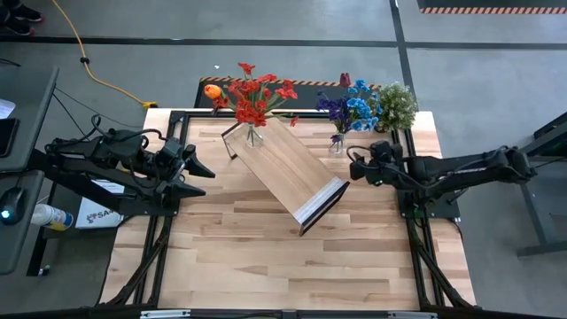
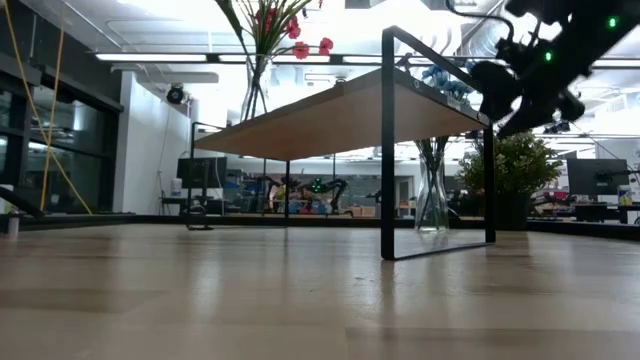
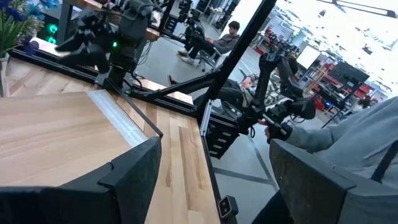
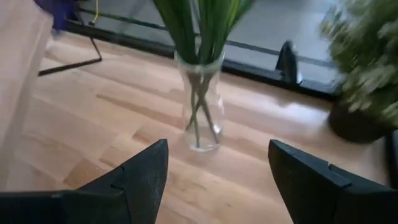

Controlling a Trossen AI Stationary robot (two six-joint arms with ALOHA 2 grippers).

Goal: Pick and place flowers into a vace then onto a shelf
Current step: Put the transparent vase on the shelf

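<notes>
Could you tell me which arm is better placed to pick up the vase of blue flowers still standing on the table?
The right: its open claw faces that vase close up. The left claw waits across the shelf.

Red and orange artificial flowers [image 1: 254,96] stood in a clear glass vase [image 1: 253,135] on the long light-wood, dark-framed shelf [image 1: 291,168]. Blue and purple flowers [image 1: 348,105] stood in a second glass vase [image 4: 200,102] just ahead of the right tool [image 1: 353,166], its fingers spread.
</notes>
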